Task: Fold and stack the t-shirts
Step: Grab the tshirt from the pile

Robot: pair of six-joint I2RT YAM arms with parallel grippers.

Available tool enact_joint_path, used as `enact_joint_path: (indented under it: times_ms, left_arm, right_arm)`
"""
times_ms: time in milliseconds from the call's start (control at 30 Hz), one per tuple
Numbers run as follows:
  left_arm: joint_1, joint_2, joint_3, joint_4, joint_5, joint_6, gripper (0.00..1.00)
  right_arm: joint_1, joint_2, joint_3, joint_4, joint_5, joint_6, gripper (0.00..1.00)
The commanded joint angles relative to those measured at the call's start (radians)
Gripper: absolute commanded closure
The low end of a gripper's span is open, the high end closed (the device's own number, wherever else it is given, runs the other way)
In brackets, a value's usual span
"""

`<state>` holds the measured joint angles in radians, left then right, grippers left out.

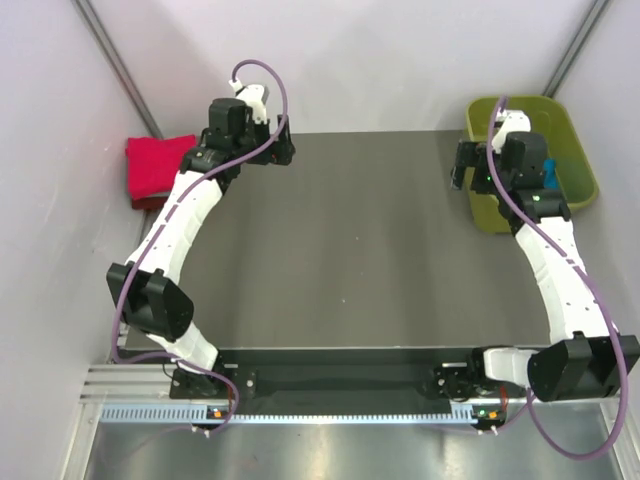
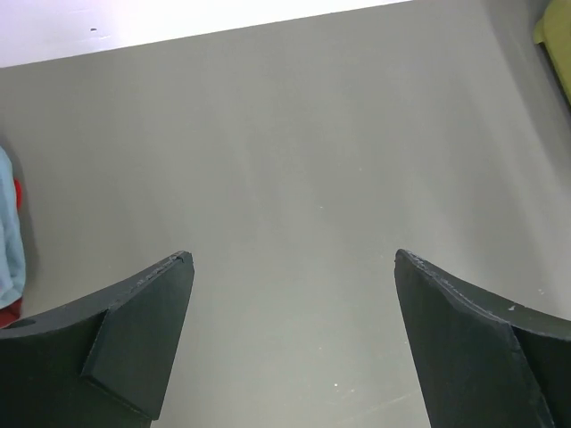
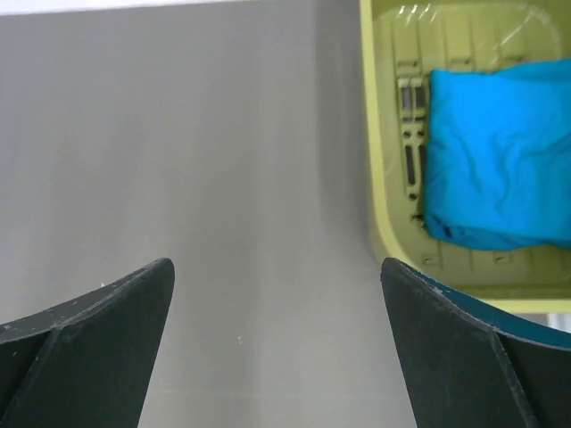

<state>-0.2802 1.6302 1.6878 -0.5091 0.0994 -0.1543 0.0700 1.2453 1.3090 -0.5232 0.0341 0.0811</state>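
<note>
At the far right edge of the bench [image 1: 350,250] stands an olive-green basket [image 3: 368,134], and the bright blue shirt [image 3: 500,152] lies bundled inside it, filling most of the floor (a strip of ribbed plastic shows bare along its left side). The right gripper [image 3: 277,263] hangs over the bare bench just beside the basket's left wall, its jaws spread wide with nothing between them.

At the far left corner, well apart from the basket, a folded red shirt [image 1: 160,165] lies at the bench's edge next to the wall. The left wrist view catches only a sliver of that spot: a pale blue shirt [image 2: 7,232] at the frame's left border with a little red showing above and below it (how the two are stacked cannot be told from so little). The left gripper [image 2: 293,259] hovers over bare grey bench near the red shirt, not touching it, jaws likewise released and empty.

Between the two arms the bench surface is plain dark grey. Both arms reach toward the far side, one to each corner.
</note>
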Motion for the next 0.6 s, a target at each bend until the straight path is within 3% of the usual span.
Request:
enact_joint_path:
  times_ms: [0,300,433,567]
  left_arm:
    - [-0.002,0.01,0.039,0.026,0.002,0.042,0.01]
    - [-0.004,0.062,0.091,0.076,0.033,0.082,0.01]
    - [-0.004,0.071,0.128,0.099,-0.053,0.055,0.01]
    - [-0.002,0.08,0.154,0.089,-0.131,0.093,0.01]
  right_arm:
    - [0.005,-0.038,-0.039,0.063,-0.025,0.042,0.0]
    - [-0.062,0.023,0.111,0.06,0.004,0.006,0.0]
    - [-0.215,0.227,0.356,0.022,-0.11,0.144,0.0]
    - [-0.33,0.391,0.475,0.02,-0.166,0.244,0.0]
